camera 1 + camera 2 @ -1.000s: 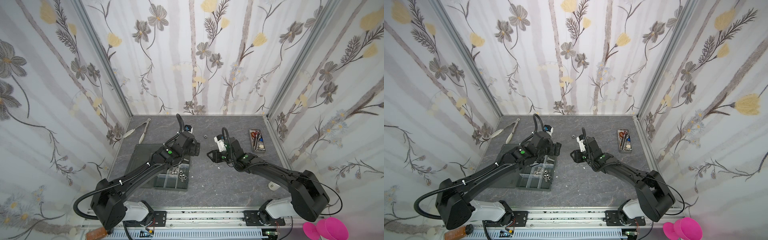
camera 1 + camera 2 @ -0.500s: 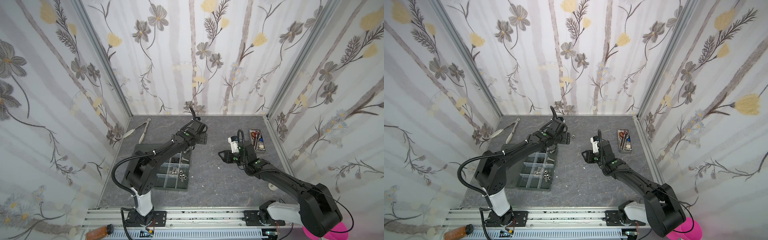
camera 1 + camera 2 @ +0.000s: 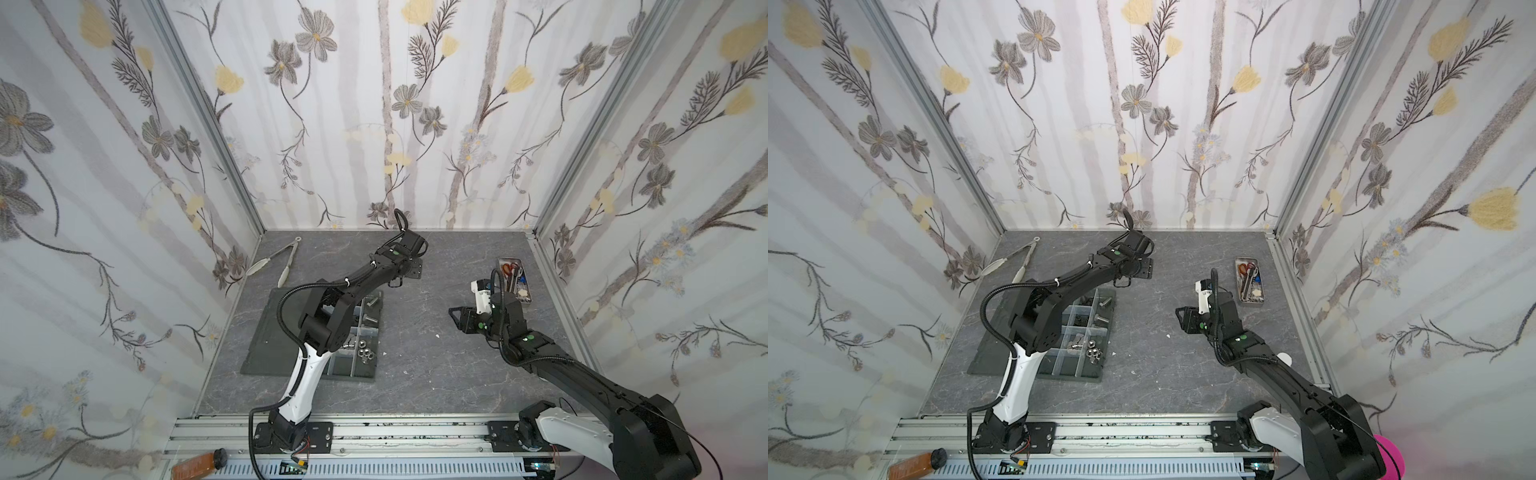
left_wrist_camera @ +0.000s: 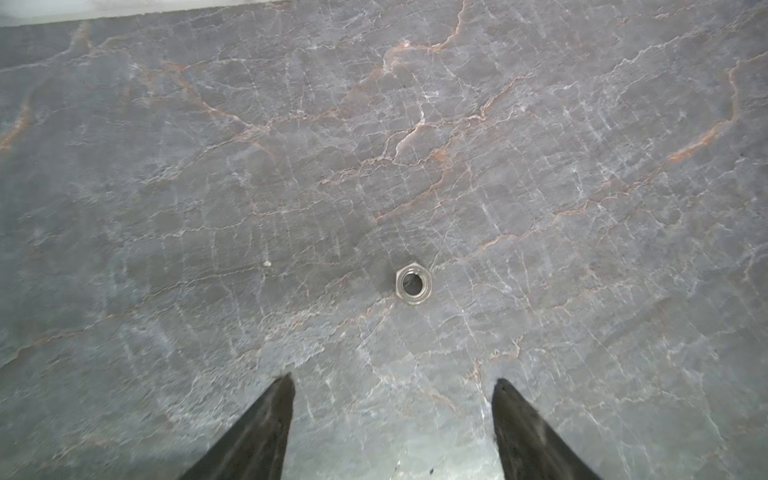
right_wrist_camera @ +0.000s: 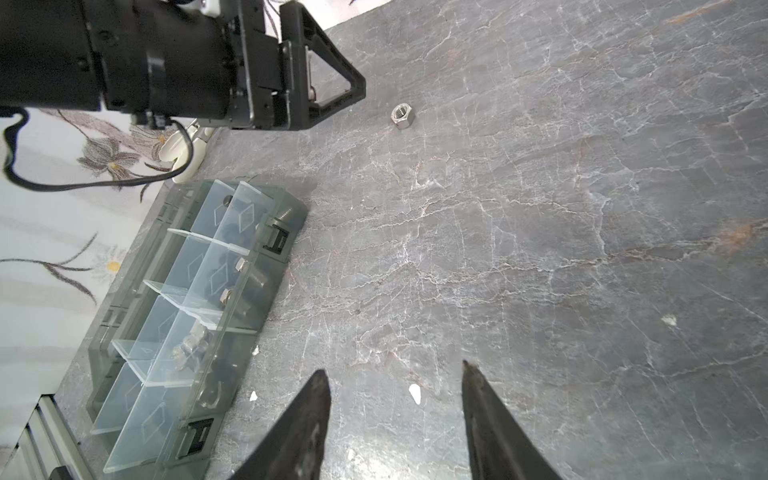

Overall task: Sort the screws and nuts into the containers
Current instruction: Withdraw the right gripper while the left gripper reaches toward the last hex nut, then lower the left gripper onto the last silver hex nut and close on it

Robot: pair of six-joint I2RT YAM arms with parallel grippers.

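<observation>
Nut (image 4: 413, 281): silver hex, lay flat on the table (image 4: 582, 187), hole up, alone.
Left gripper (image 4: 392, 380): jaws stood wide apart with nothing between them, over the far middle of the table.
Nut to left gripper: just ahead of the fingertips (image 4: 278, 399), near the midline between them, untouched.
Right gripper (image 5: 395, 370): jaws parted, empty, well apart from the nut.
Tray (image 5: 243, 345): lay by the left arm, with silver nuts (image 3: 1091, 348) and bolts (image 3: 1102, 320) in its cells (image 3: 1065, 363).

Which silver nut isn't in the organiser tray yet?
The lone silver hex nut, lying flat on the bare table just ahead of the open left gripper. The other silver nuts sit clustered inside a tray cell.
</observation>
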